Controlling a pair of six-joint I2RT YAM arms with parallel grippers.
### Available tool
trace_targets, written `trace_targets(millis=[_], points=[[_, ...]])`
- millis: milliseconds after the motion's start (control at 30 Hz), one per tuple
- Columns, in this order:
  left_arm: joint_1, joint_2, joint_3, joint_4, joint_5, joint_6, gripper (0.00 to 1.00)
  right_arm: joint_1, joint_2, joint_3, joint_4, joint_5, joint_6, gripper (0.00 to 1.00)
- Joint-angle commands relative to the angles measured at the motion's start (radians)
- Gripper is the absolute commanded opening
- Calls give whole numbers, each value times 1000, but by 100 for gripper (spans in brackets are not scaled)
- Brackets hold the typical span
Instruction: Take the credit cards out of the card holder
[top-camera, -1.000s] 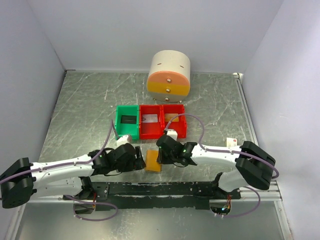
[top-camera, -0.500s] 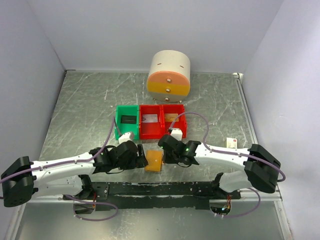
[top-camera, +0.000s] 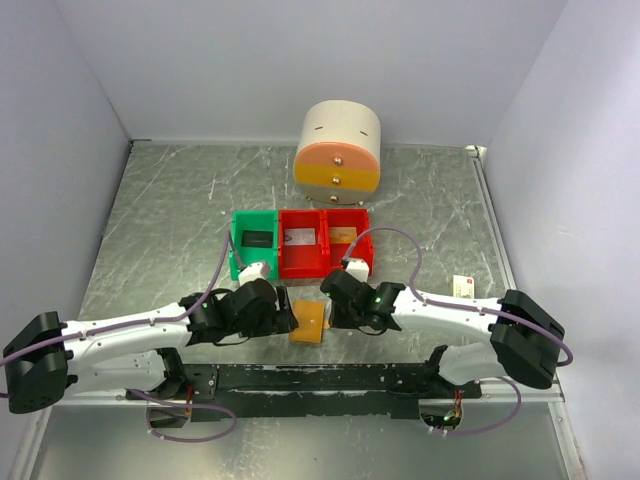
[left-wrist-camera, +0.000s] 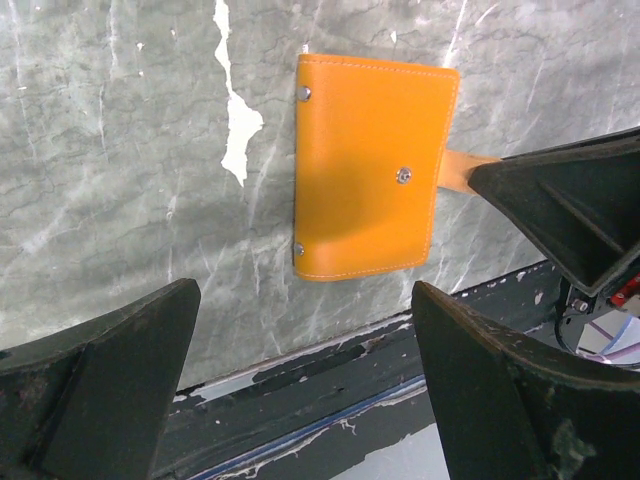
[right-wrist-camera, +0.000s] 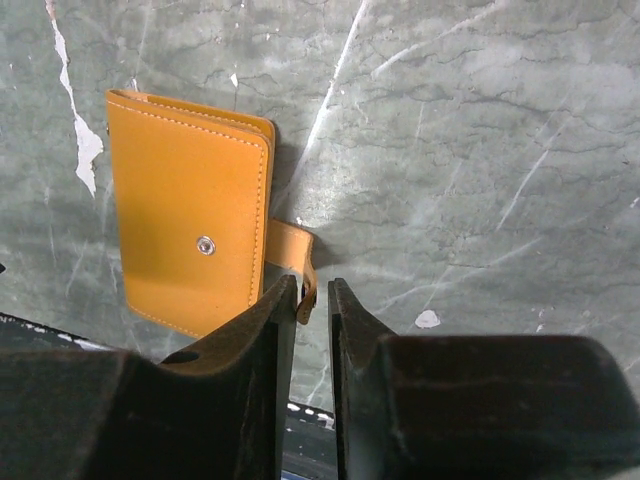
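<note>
Here, the left gripper (left-wrist-camera: 305, 292) hangs wide open over the closed holder (top-camera: 309, 322). The holder lies flat by the table's (top-camera: 150, 230) near edge, long axis running near to far, snap up, strap (right-wrist-camera: 293, 255) pointing right. The right gripper's (right-wrist-camera: 312, 290) jaws nearly meet around the strap's tip; whether they pinch it, I cannot tell.

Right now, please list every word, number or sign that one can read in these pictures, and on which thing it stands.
No text can be read.
card holder: no print, only plain metal studs.
white tag beside the right arm: red marks, too small to read.
pale flat piece in the middle bin: dark marks, too small to read.
</note>
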Motion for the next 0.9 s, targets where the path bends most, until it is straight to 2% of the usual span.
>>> trace_targets(millis=[0,167,267,333,400,467,600,733,867], points=[[6,6,32,11,18,15,100,-14,11,-21,34,-16,13,18],[6,-19,25,2,11,-3,99,-25,-23,-40,35,-16,8,14],[9,-40,36,-52,-27,-16,98,-27,-36,-39,38,-35,-13,8],[14,-56,49,-83,-55,-14,98,-28,-50,-34,33,-42,-26,0],[29,-72,64,-111,-75,9,98,-28,-67,-23,31,-43,-43,0],[79,-85,84,-140,-69,82,98,-28,-84,-6,23,-41,-60,0],[294,-101,113,-153,64,224,98,-30,-105,41,33,-52,-75,0],[339,-120,175,-197,63,280,98,-29,-105,81,86,-120,-101,0],[350,-156,193,-223,36,271,98,-29,-78,119,133,-192,-116,0]])
